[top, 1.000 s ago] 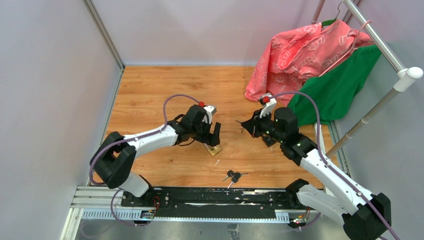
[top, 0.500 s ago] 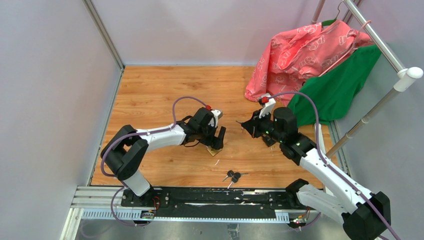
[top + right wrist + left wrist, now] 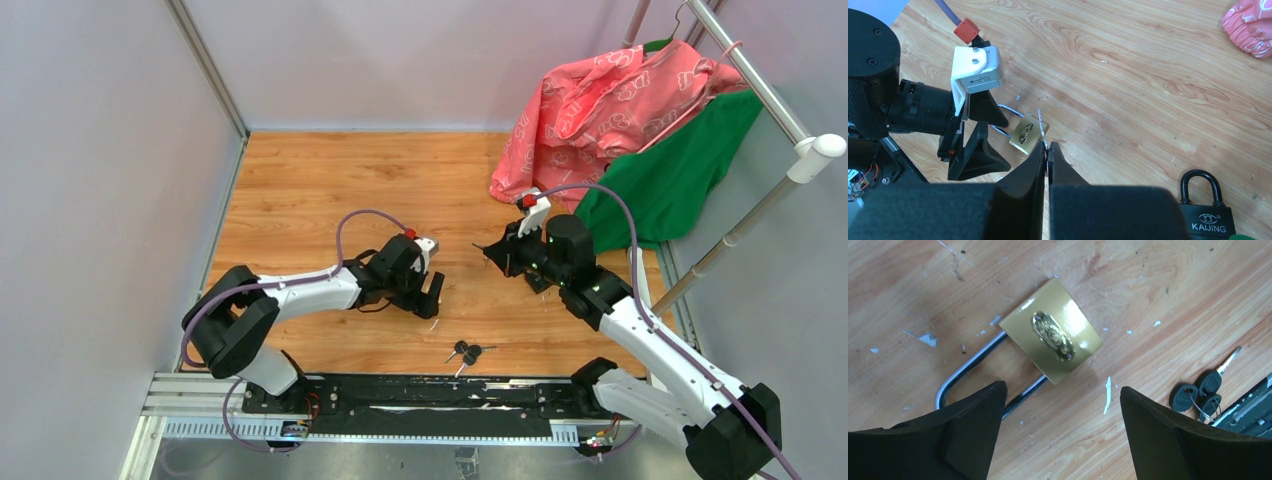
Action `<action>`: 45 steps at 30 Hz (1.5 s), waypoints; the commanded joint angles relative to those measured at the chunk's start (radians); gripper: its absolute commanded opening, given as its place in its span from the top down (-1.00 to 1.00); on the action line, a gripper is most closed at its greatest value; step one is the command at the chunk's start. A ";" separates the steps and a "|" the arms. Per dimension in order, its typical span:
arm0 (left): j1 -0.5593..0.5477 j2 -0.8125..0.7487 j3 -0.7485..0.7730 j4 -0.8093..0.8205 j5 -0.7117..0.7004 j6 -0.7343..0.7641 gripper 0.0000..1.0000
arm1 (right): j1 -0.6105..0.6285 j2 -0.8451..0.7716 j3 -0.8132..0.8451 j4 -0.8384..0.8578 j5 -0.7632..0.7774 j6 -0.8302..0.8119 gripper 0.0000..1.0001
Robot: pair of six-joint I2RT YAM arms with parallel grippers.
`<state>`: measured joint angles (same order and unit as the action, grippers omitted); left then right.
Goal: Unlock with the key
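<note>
A brass padlock [image 3: 1050, 337] lies flat on the wooden floor, its steel shackle [image 3: 955, 377] pointing left in the left wrist view. My left gripper [image 3: 1060, 390] hangs open right over it, one finger [image 3: 973, 415] above the shackle, the other to the right and apart from the body. In the top view the left gripper [image 3: 428, 290] hides the padlock. My right gripper [image 3: 1047, 149] is shut on the key, whose thin silver blade [image 3: 1042, 131] sticks out from the fingertips toward the brass padlock [image 3: 1024, 134]. The right gripper [image 3: 490, 255] hovers to the padlock's right.
A bunch of black-headed keys [image 3: 465, 352] lies near the front rail [image 3: 420, 395], also seen as keys [image 3: 1203, 390]. A black padlock [image 3: 1205, 215] sits close to the right arm. Pink [image 3: 610, 100] and green [image 3: 670, 170] garments hang from a rack [image 3: 770, 100] at the back right.
My left gripper has come nearer and lower over the brass padlock, which it now covers in the top view. The right arm has held still with the key.
</note>
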<state>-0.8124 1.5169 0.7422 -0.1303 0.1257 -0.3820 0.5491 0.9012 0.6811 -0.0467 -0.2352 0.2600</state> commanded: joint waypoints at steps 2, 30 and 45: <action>-0.043 -0.069 -0.020 -0.044 -0.033 -0.005 -0.76 | -0.008 -0.002 0.013 -0.008 -0.006 -0.021 1.00; -0.024 0.048 0.074 0.159 -0.039 0.356 -0.87 | -0.009 -0.084 -0.039 0.003 -0.011 -0.033 1.00; -0.008 0.117 0.022 0.172 0.057 0.285 -0.75 | -0.010 -0.096 -0.041 -0.008 -0.014 -0.035 1.00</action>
<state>-0.8135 1.6424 0.8032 0.0135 0.1402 -0.0742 0.5491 0.8097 0.6514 -0.0475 -0.2367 0.2413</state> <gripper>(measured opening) 0.887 0.015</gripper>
